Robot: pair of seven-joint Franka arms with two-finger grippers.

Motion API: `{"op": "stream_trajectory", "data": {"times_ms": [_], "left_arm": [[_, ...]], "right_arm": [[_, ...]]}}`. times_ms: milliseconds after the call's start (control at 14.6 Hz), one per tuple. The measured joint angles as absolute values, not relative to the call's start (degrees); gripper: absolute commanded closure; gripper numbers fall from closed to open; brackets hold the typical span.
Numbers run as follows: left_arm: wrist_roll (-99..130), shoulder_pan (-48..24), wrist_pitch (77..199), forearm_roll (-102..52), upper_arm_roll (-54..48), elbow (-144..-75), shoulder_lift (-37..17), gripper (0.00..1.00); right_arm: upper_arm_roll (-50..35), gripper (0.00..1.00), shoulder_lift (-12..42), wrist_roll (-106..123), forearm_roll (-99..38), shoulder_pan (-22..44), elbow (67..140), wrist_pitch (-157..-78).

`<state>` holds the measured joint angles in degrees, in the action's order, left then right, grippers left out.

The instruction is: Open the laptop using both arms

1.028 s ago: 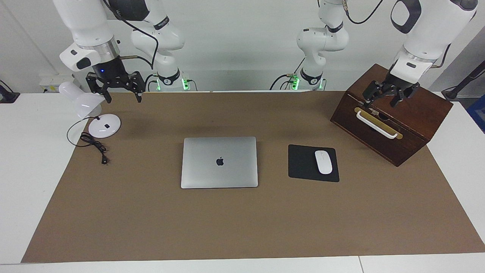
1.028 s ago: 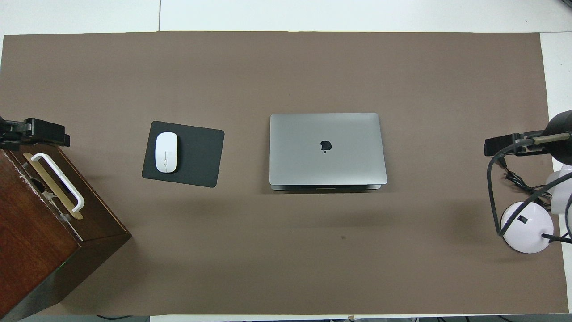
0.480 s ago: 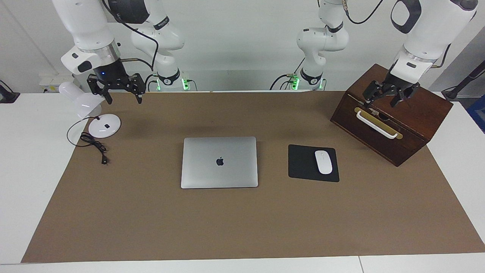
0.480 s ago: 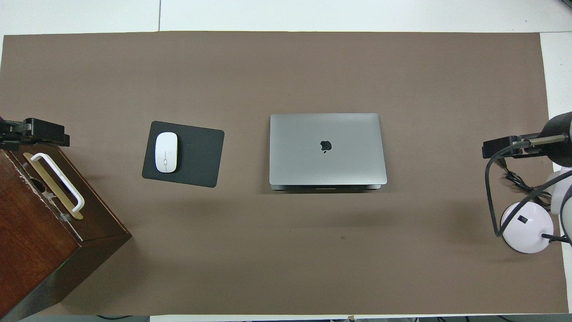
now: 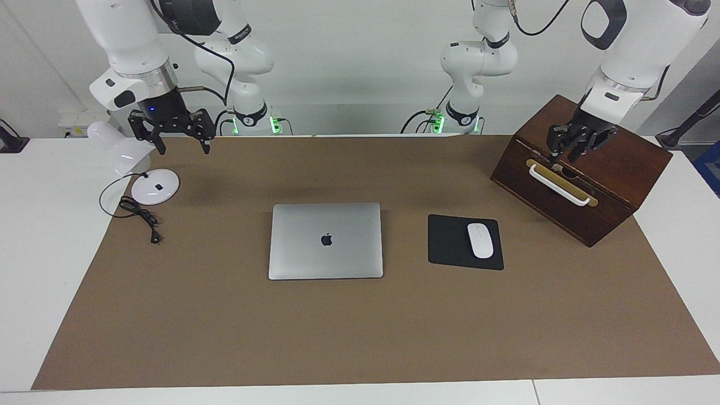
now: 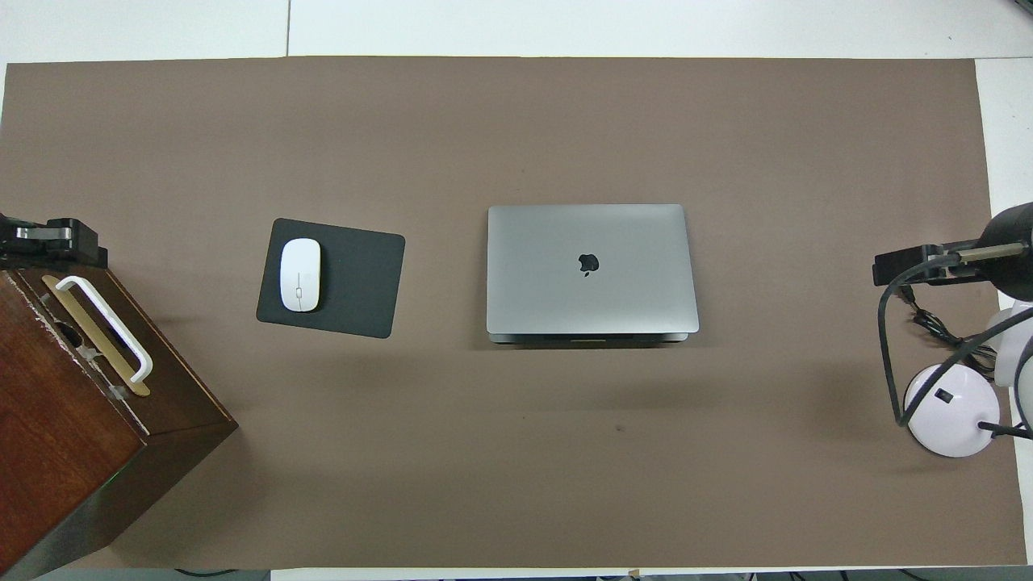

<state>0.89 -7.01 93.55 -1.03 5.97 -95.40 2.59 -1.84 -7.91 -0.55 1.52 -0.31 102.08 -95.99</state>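
1. I judge the reach is not yet begun. The closed laptop [image 5: 325, 241] lies flat mid-mat, beside the mouse pad [image 5: 450, 242], with its opening edge seemingly nearer the robots.
2. I want one gripper pinning the base while the other lifts the lid at that edge, slowly.
3. The right gripper [image 5: 183, 147] hangs with jaws wide over the mat's edge by the desk lamp [image 5: 149, 188], well apart from the laptop.
4. The left gripper [image 5: 567, 154] hovers over the wooden box [image 5: 619, 169], above its handle; it is half open, but I cannot tell whether its jaws are moving.
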Motion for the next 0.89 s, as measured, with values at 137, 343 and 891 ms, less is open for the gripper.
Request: {"op": "stream_trajectory", "data": {"times_ms": [137,343,891], "left_arm": [[0.9,-7.0,93.72,-1.03,6.02,-95.4,2.59,1.0],[0.9,-7.01,94.04,-1.22,6.02,-95.4,2.59,1.0],[0.87,-8.21,101.57,-3.37,5.11,-101.64,3.94,1.0]], "right_arm": [[-1.84,0.0,-7.91,-0.55,1.52,-0.31,102.08,-95.99],[-1.79,0.0,-7.93,-0.42,1.52,-0.32,102.08,-96.0],[-1.29,0.0,-8.17,0.46,1.35,-1.47,104.42,-102.55]]}}
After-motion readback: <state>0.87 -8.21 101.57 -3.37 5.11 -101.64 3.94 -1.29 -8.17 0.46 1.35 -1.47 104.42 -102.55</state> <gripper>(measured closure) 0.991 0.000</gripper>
